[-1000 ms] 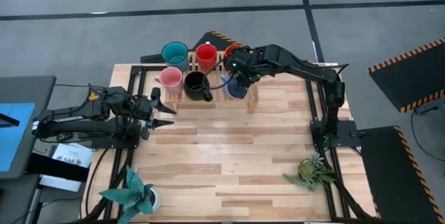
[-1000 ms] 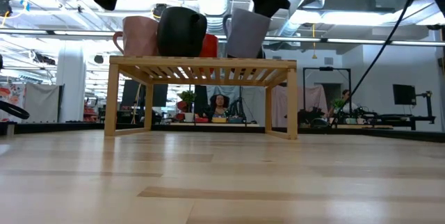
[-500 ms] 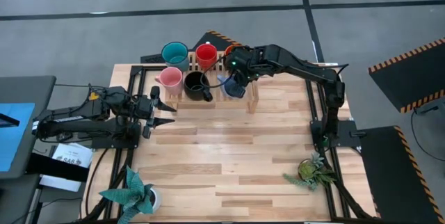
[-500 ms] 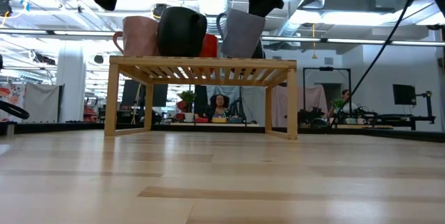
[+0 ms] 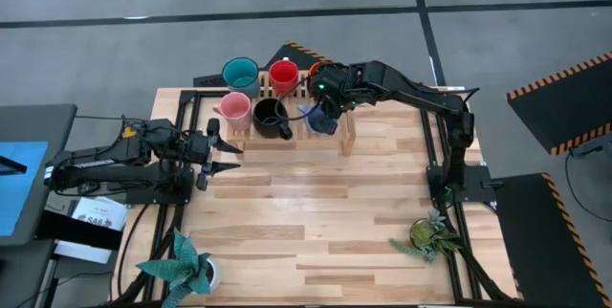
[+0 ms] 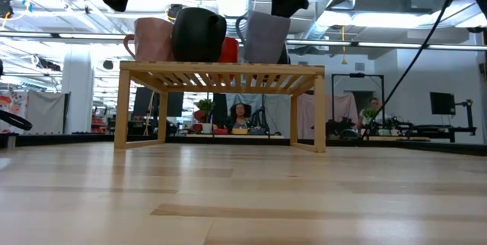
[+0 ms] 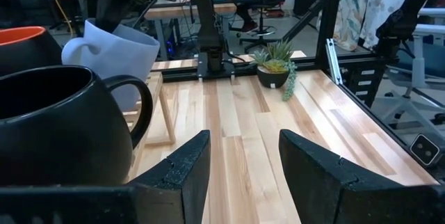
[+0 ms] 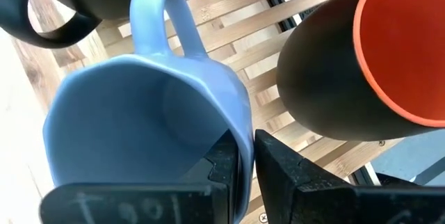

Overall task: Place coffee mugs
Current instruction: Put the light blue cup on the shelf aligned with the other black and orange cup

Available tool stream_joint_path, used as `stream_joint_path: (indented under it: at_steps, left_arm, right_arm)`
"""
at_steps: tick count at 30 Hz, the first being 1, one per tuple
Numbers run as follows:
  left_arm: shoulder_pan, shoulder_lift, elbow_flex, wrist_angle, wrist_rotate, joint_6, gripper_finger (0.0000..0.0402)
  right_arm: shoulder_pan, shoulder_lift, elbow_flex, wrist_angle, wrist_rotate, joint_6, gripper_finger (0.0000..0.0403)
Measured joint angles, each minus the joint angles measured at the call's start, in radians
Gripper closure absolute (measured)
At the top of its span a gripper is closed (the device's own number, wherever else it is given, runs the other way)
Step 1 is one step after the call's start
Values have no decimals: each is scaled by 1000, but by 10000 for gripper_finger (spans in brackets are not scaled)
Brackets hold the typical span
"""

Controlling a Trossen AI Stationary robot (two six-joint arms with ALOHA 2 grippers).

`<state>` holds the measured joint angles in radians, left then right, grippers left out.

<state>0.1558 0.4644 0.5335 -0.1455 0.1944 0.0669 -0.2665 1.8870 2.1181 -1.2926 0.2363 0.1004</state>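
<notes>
A wooden slatted rack (image 5: 346, 134) stands at the table's far middle. On it stand the teal (image 5: 241, 72), red (image 5: 283, 75), pink (image 5: 234, 108) and black (image 5: 271, 117) coffee mugs, with the orange-and-dark mug (image 8: 361, 64) half hidden under my right arm. My right gripper (image 8: 247, 156) is shut on the pale blue mug (image 5: 322, 121) at the rack's right front. My left gripper (image 7: 240, 168) waits open and level at the table's left, near the rack's left end, touching nothing. My right gripper holds the pale blue mug by its rim wall (image 8: 245, 137), on the side away from the handle (image 8: 156, 15). One finger (image 8: 221, 161) is inside the mug and one (image 8: 278, 165) outside. The fingers slant down from above. The mug is tilted, its lower edge (image 6: 262, 61) at the rack's top.
One potted green plant (image 5: 426, 236) stands near the table's right front corner, another (image 5: 182, 265) at the left front corner. Bare wooden tabletop (image 5: 316, 212) lies in front of the rack. In the low view the rack's legs (image 6: 122, 108) stand on the table.
My right gripper has rolled a little at the wrist without shifting place. The pale blue mug has turned and tipped with it, and its handle has swung out toward the black mug.
</notes>
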Motion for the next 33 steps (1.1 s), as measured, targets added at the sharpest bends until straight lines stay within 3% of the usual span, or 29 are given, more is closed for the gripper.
stream_joint_path:
  at_steps: [10,23,33]
  left_arm:
    - [0,0,0,0,0,-3,243]
    - [0,0,0,0,0,-3,243]
    - [0,0,0,0,0,-3,243]
  right_arm:
    - [-16,0,0,48,23,-5,325]
    - [-24,-3,2,52,25,-6,250]
    - [-24,-5,2,56,26,-27,220]
